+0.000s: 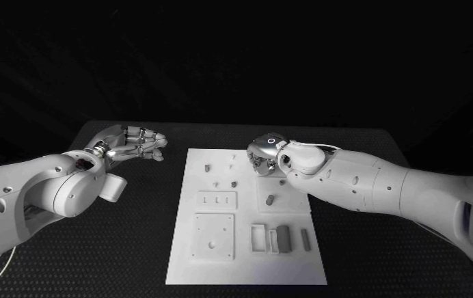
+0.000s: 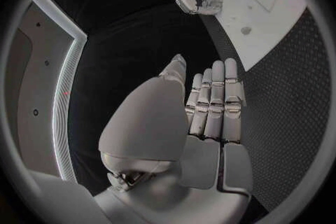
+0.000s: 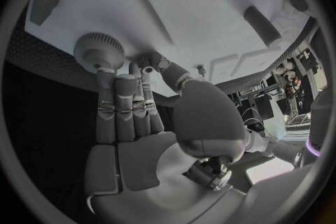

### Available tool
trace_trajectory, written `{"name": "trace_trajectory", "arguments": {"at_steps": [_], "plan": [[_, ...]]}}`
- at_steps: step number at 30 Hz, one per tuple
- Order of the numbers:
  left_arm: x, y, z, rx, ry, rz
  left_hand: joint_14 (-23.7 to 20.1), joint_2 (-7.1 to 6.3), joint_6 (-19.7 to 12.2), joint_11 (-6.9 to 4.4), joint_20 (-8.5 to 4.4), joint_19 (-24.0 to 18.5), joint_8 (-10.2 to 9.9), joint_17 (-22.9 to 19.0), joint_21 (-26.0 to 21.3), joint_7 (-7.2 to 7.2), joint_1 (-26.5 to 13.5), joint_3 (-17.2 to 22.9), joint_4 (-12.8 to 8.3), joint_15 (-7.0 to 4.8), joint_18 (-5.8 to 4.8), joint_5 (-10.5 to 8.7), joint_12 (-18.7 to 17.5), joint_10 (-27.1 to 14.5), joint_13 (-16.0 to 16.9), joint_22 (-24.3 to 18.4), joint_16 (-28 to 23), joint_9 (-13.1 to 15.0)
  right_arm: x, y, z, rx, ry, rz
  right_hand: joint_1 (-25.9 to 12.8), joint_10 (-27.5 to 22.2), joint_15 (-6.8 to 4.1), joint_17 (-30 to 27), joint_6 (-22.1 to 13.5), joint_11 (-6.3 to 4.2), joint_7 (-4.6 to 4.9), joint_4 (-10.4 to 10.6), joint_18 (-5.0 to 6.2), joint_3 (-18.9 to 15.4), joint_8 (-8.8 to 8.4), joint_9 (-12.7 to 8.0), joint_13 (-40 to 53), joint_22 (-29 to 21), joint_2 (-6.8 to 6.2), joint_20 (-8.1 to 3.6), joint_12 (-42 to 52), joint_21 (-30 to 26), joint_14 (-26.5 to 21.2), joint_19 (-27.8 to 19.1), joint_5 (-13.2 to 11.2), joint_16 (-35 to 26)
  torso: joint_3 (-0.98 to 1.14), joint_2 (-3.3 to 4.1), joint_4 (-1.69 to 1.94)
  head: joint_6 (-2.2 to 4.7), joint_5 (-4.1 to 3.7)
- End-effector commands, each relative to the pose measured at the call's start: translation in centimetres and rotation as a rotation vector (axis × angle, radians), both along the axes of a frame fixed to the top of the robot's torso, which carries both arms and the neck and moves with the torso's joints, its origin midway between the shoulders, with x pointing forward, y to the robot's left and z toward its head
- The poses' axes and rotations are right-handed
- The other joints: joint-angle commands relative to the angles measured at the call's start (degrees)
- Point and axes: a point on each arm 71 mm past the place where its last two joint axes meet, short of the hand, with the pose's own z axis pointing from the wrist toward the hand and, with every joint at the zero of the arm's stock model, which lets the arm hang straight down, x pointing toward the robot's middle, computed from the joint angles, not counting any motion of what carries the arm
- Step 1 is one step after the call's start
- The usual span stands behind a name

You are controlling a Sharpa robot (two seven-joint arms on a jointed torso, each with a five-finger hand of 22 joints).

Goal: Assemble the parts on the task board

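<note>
The right hand (image 3: 133,123) was seen at the task board's (image 1: 247,271) far edge, fingertips (image 3: 105,75) apparently touching a round knurled part (image 3: 99,51) (nothing gripped). The left hand (image 1: 133,142) was held flat, empty, beside the board.
</note>
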Motion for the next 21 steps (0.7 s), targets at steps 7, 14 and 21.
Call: {"name": "trace_trajectory", "arguments": {"at_steps": [7,14,21], "plan": [[0.0,-0.3,0.2,-0.002,-0.007,-0.016,0.29,-0.06,-0.27,0.10,-0.21,0.23,-0.28,0.13,-0.30,0.15,-0.50,0.22,-0.08,0.30,0.60,-0.17,-0.38,-0.43,-0.08,0.01,-0.26,-0.08,-0.6,1.0,0.4,0.045,-0.084,-0.014,0.68,1.69,-0.65,0.31,1.06,-0.92,-0.14,-0.04,3.77,0.59,0.28,0.52,2.11,1.40,0.67,-0.86,0.53,0.99,0.41,0.09,0.20,1.00,-0.09,0.11,0.02,0.43,0.25],[0.0,-0.3,0.2,-0.002,-0.006,-0.015,0.29,-0.07,-0.27,0.10,-0.20,0.23,-0.28,0.15,-0.31,0.15,-0.52,0.23,-0.08,0.30,0.60,-0.17,-0.40,-0.42,-0.08,0.02,-0.28,-0.08,-0.6,1.8,1.3,0.053,-0.130,-0.011,0.56,2.14,-0.86,0.61,1.52,-1.11,-0.28,-0.05,3.77,0.80,0.16,0.76,2.42,1.35,0.38,-1.01,0.50,1.81,0.41,0.24,0.20,1.87,-0.04,0.23,0.01,0.66,0.65],[0.0,-0.3,0.2,-0.002,-0.006,-0.016,0.30,-0.09,-0.27,0.10,-0.21,0.23,-0.29,0.20,-0.32,0.15,-0.54,0.26,-0.09,0.30,0.60,-0.17,-0.43,-0.41,-0.09,0.02,-0.33,-0.09,-0.8,3.3,2.2,0.081,-0.158,-0.004,0.56,2.21,-0.89,0.67,1.62,-1.15,-0.31,-0.05,3.77,0.94,0.06,0.84,2.51,1.33,0.27,-1.04,0.43,2.06,0.33,0.21,0.20,2.11,-0.04,0.30,-0.07,0.95,0.80]]}}
